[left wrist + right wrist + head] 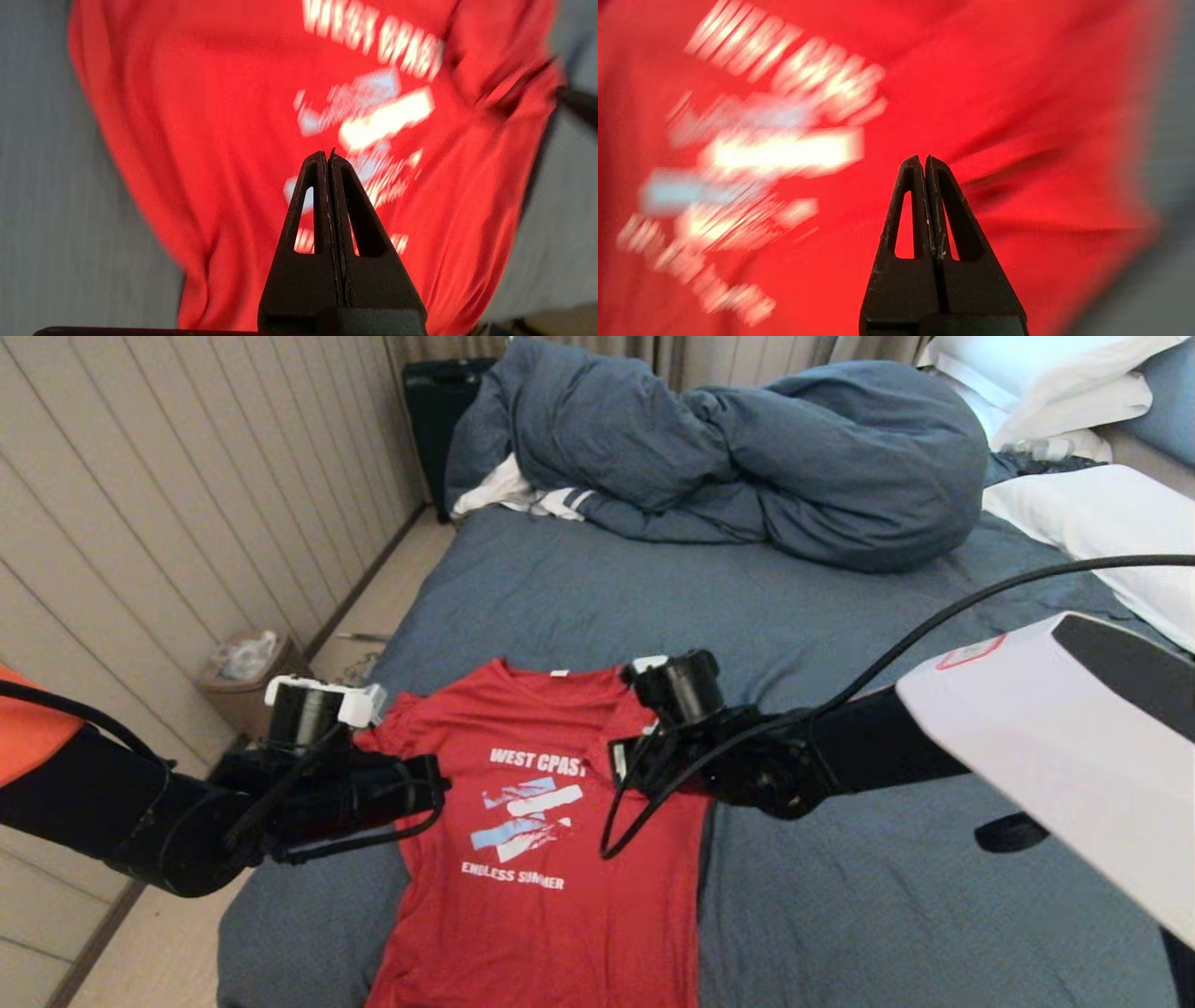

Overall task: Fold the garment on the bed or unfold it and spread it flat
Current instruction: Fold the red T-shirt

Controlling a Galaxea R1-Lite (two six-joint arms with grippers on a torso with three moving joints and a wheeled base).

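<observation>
Blue-grey bed (840,644) fills the frame; the garment (523,859) lies lower centre. Left gripper (328,156) and right gripper (924,161) hover above it, pressed closed, empty.

- The garment (523,859) lies print side up on the bed (840,896), neck toward the far bunched duvet (728,457).
- The left gripper (431,793) hangs over the shirt's edge by one sleeve; the printed stripes sit just beyond its jaws.
- The right gripper (618,761) hangs over the opposite shoulder, the "WEST COAST" lettering just beside its jaws.
- White pillows (1092,513) lie far behind the right jaws.
- A bin (247,672) stands on the floor past the left arm.
</observation>
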